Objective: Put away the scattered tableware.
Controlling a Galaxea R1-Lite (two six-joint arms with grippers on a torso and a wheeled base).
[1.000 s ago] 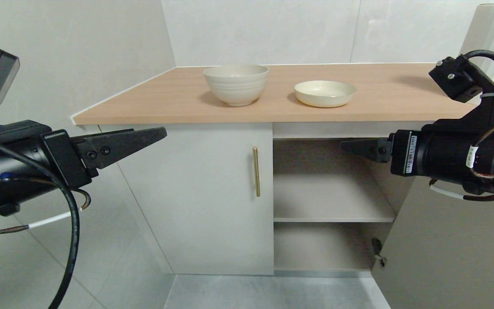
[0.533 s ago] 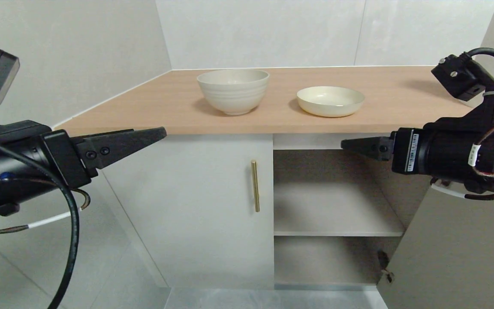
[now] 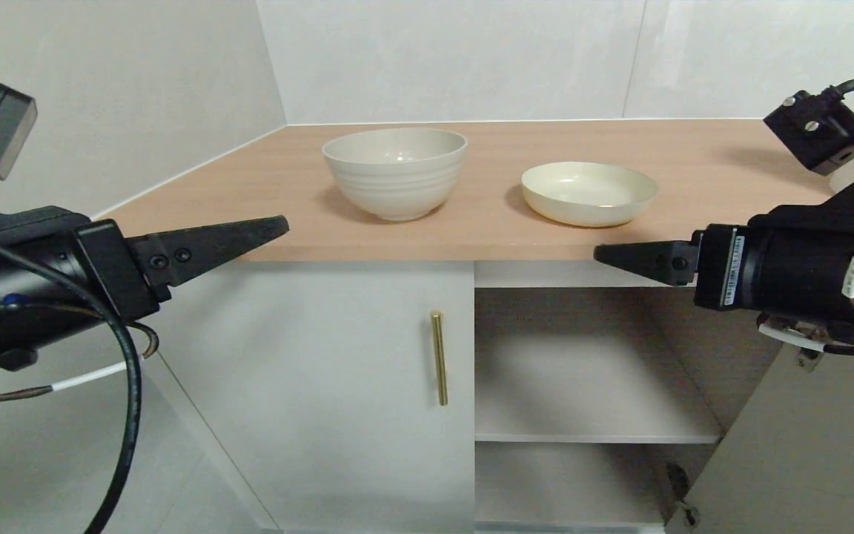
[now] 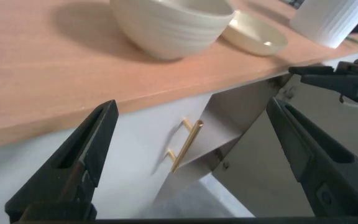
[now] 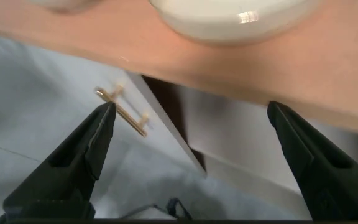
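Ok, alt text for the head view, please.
A deep bowl and a shallow dish sit apart on a wooden counter, above a cabinet open on the right. The left gripper and right gripper point inward at counter-edge height, holding nothing.

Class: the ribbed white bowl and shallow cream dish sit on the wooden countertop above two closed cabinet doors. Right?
No: the right door stands open in the head view; the ribbed white bowl and shallow cream dish are on the wooden countertop.
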